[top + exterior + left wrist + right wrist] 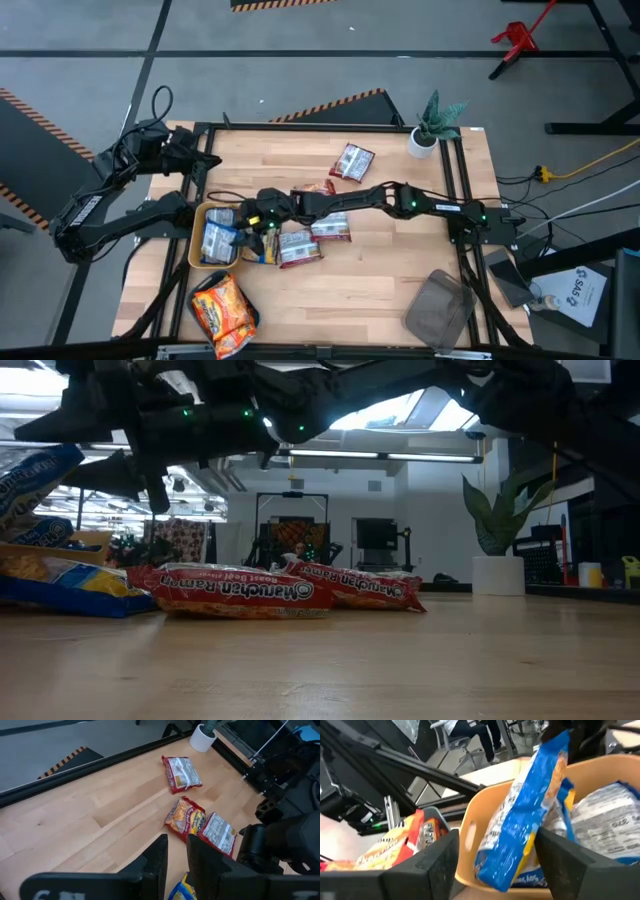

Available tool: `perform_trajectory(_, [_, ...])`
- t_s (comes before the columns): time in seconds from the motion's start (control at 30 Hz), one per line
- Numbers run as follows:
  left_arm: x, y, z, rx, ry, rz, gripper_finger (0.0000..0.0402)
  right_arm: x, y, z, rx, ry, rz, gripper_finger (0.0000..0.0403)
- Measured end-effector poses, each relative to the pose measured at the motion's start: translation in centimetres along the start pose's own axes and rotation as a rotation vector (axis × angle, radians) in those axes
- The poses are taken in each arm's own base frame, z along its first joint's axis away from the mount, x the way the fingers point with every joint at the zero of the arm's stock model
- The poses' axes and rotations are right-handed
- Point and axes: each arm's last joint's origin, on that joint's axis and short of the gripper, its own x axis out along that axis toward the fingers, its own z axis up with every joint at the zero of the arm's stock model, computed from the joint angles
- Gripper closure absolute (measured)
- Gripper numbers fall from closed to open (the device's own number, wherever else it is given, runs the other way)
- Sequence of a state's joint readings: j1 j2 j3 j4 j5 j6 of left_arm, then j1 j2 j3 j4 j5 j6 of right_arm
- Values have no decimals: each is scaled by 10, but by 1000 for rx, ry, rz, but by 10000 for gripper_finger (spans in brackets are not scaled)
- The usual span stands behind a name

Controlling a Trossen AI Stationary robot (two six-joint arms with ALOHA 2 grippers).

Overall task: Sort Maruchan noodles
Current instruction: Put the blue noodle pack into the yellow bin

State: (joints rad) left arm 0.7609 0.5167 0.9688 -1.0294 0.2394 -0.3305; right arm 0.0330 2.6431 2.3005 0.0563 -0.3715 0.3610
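Right pincer over the yellow tray, left on the worktop; fingers parted around a blue packet standing on the tray rim. Release judged best finished wide, then lifted straight. Left pincer nearly closed, nothing held.

The wooden tabletop carries a yellow tray near its left edge, a grey tray at the near right corner, a potted plant at the far right corner, and loose red-brown packets around the middle.
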Motion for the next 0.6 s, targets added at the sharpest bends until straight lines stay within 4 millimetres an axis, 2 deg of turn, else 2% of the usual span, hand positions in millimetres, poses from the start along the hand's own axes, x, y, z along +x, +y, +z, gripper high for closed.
perform_trajectory(0.1, [0, 0, 0, -1, 0, 0, 335, 0, -1, -2, -4, 20, 8, 170])
perform_trajectory(0.3, [0, -1, 0, -17, 15, -42, 335, -1, 0, -1, -160, 52, 5, 179])
perform_trajectory(0.47, [0, -1, -4, -42, 59, -51, 335, -4, 0, 2, -304, 114, -36, 163])
perform_trajectory(0.6, [8, 0, -8, -61, 187, -61, 335, -7, -4, 1, -324, 150, -16, 144])
